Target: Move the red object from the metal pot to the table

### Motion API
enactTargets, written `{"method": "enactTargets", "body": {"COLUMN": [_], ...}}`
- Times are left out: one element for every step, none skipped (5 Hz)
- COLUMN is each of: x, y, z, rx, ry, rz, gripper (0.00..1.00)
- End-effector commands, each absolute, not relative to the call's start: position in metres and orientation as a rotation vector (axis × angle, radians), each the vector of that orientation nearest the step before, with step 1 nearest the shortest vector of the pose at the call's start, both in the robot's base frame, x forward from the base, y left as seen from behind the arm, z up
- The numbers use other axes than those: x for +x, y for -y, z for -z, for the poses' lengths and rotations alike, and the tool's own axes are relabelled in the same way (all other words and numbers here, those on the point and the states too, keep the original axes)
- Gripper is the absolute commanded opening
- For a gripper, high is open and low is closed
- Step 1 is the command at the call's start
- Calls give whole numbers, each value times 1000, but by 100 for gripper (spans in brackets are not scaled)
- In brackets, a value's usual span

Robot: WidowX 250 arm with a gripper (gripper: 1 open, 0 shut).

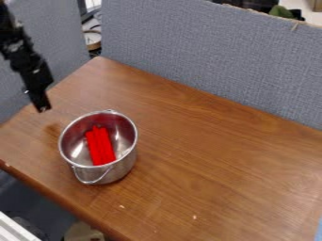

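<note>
**Red block hasn't left the pot yet, so basically nothing done so far**

Quick status check on this one. The red object [100, 144] is lying inside the metal pot [98, 147], flat on the bottom, long side running roughly front to back. The pot sits near the front-left corner of the table [214, 160], with its thin wire handle hanging toward the front edge.

The gripper [40, 102] is off to the upper left of the pot, pointing down at the tabletop close to the left edge. So from the tool's point of view, the pot and the block are down and to the right, near but clearly apart, with no contact at all. The fingers look pinched together with nothing between them (it's small and dark in this view, so I'm going by a narrow tip rather than a clear look at the pads).

As for progress, I'd call it zero out of the real steps:
- get over the pot: not done
- spread the fingers and reach in: not done
- grab the block: not done
- lift it out and set it on the wood: not done

There's plenty of bare table to the right of the pot for the drop-off, so the placing part should be easy once the pick happens.
</note>
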State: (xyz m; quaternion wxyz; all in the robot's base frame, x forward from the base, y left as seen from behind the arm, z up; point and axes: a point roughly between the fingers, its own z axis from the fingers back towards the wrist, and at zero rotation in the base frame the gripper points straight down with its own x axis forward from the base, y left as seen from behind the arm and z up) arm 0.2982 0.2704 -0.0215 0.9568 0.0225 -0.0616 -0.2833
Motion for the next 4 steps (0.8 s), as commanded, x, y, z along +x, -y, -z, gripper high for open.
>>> {"method": "enactTargets", "body": {"x": [300, 288, 283, 277], "y": [-251, -233, -228, -224], "z": [11, 8, 11, 12], "rx": [72, 56, 69, 80], "ry": [154, 159, 152, 146], "rz": [744, 887, 691, 506], "gripper": [100, 100, 100, 100]}}
